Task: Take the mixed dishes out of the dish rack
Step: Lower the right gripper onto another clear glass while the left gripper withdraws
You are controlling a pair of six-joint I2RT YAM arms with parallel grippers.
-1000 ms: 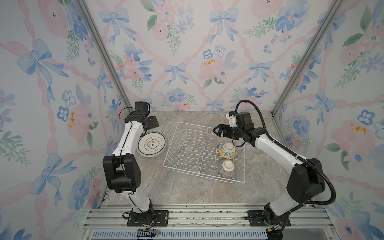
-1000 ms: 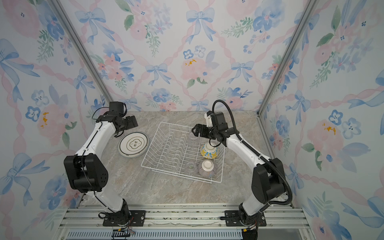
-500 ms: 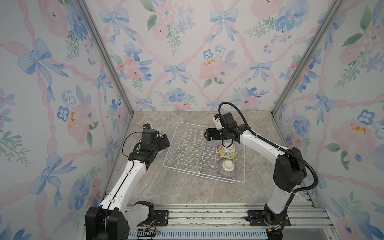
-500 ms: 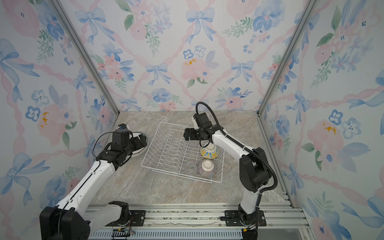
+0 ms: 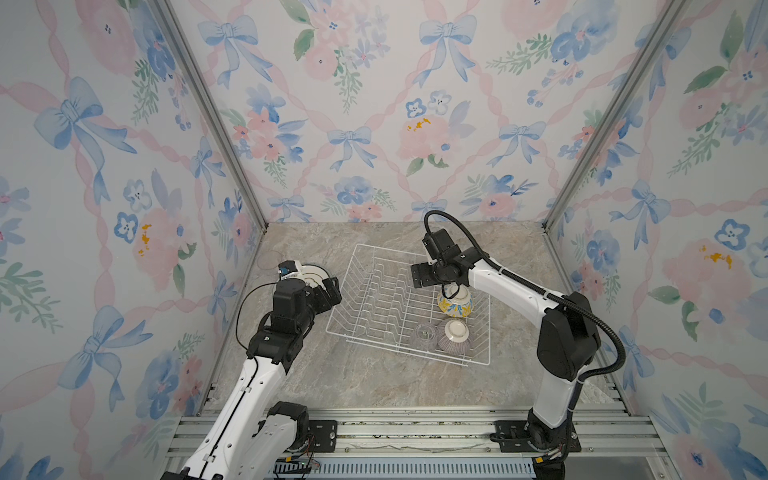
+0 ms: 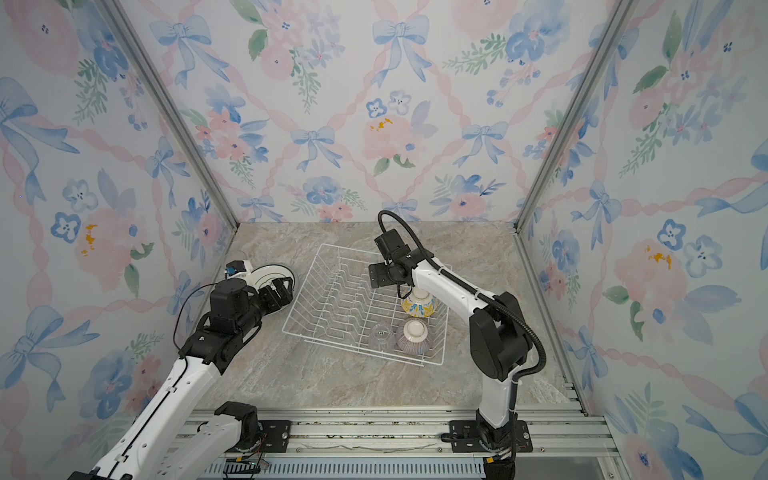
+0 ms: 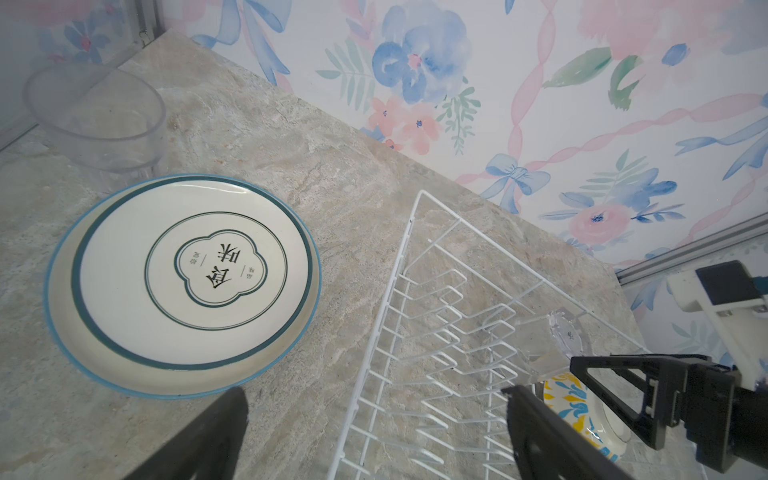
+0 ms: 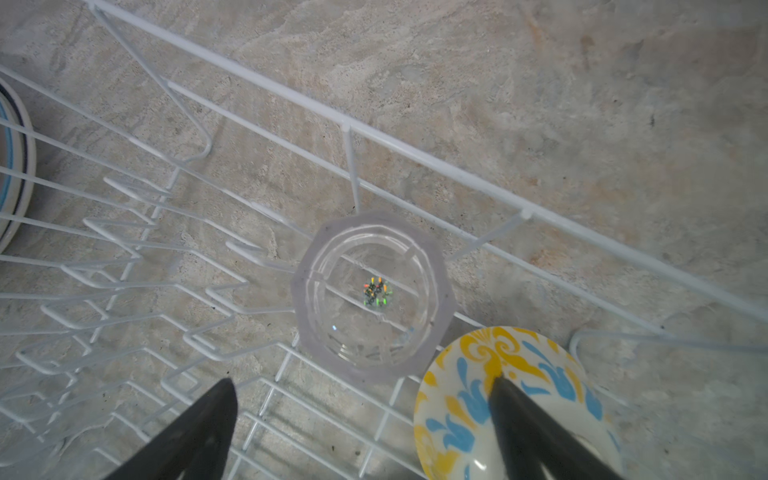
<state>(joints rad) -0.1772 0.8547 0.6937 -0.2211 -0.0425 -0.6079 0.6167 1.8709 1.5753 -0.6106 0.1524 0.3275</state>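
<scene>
Left hand (image 5: 328, 291) has swung back beside the dish rack (image 5: 374, 291).

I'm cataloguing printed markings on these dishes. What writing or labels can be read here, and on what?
"食味": two large dark characters in the lobed medallion at the centre of the top plate, seen in the left wrist view.
Small characters beside them on that plate: too small to read.
Glass, yellow-blue floral bowl, grey-striped bowl, dish rack: no text visible.
</scene>
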